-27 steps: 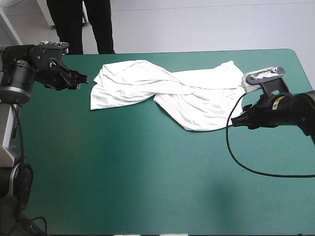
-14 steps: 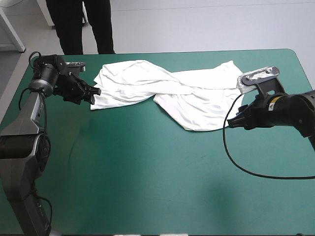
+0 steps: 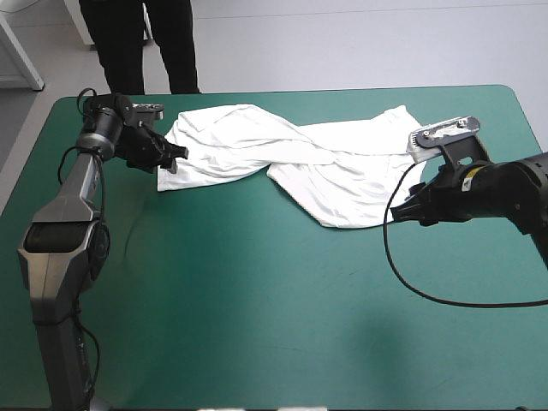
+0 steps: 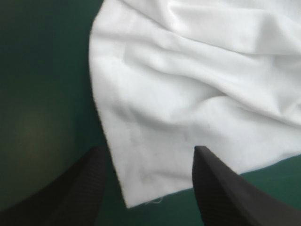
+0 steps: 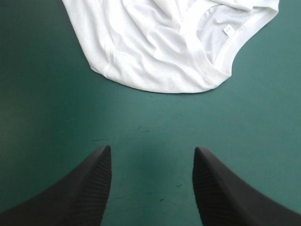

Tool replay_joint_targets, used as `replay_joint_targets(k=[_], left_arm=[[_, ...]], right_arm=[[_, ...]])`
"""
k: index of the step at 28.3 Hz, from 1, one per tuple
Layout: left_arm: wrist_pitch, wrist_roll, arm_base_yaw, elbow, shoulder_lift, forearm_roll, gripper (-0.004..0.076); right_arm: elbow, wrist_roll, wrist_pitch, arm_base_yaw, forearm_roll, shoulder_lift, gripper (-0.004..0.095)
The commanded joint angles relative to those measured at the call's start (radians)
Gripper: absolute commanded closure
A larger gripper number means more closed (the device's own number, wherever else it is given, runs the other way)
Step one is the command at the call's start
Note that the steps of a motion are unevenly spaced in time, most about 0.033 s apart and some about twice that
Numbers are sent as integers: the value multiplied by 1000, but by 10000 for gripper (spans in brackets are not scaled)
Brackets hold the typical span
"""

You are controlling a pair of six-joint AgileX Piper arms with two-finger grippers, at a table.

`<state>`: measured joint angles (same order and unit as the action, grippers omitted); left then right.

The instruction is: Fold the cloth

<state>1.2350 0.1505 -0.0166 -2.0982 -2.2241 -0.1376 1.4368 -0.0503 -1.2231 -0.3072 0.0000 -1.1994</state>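
White T-shirt (image 3: 291, 163) crumpled, far side

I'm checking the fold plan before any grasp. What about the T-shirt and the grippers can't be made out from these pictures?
- High view: the T-shirt lies twisted over itself, and its own folds hide the lower layers.
- Left wrist view: only part of the T-shirt shows, with one corner between the open fingers of the left gripper. The picture's edge cuts off the rest.
- Right wrist view: the collar label is too small to read.
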Motion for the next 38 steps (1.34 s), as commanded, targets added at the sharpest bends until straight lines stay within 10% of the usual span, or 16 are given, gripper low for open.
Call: replay_joint_targets(k=[1,22,30,38], left_arm=[[53,-19,-25,-35,40,13,312],[56,-37,-15,129,5,-27,316],[56,-32,-28,183,5,-70,742],[56,-12,-30,183,25,-173,746]], right_arm=[[29,-8,47,-2,8,12,412],[29,-8,46,-2,0,12,412],[29,-8,39,-2,-53,-52,412],[29,39,63,2,-124,-229,412]])
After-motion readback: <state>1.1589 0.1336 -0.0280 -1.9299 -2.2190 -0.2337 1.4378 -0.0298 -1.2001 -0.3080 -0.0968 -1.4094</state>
